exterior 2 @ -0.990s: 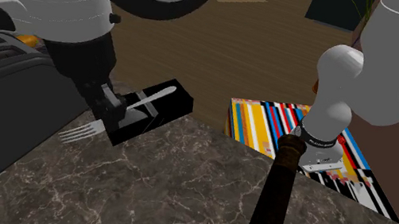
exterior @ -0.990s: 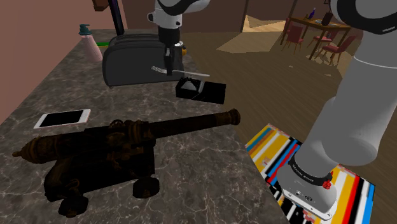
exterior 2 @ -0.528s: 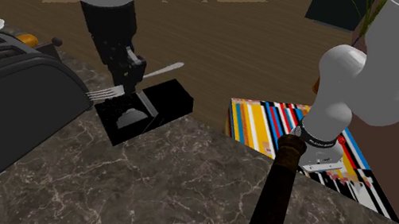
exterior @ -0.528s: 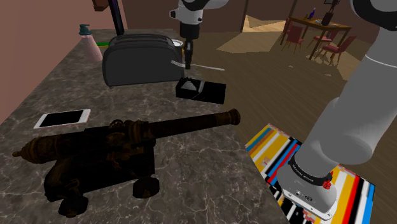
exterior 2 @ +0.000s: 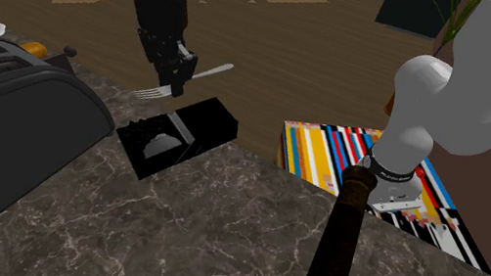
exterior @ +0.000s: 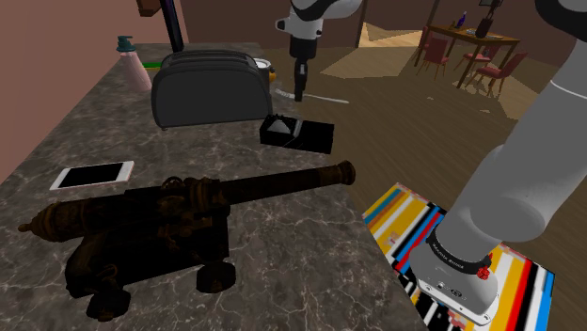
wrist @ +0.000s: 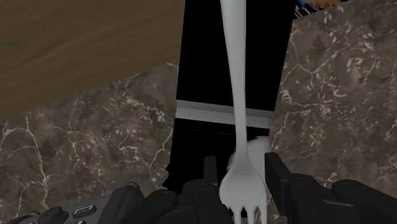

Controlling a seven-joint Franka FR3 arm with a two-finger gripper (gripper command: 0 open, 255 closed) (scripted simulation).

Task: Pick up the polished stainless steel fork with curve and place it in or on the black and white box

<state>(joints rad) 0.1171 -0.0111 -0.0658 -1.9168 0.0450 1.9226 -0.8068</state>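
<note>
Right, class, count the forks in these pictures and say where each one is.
1. The fork is clasped in the gripper, in the air over the box at the counter's edge. Another could lie hidden behind the toaster.

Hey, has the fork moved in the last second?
Yes. In the shoulder view the fork, clasped in the pincer, has gone from in front of the toaster toward the view's right, and is now over the black box.

We see a dark, marbled bench (exterior: 282, 216) across the left and centre of the shoulder view. On it stand a pinkish bottle (exterior: 132, 58) at the upper left and a dark toaster (exterior: 209, 89) beside it. A black and white box (exterior: 299, 134) lies near the bench's right edge, a white phone (exterior: 92, 175) at mid-left, and a dark cannon model (exterior: 179, 221) at the lower left.
</note>
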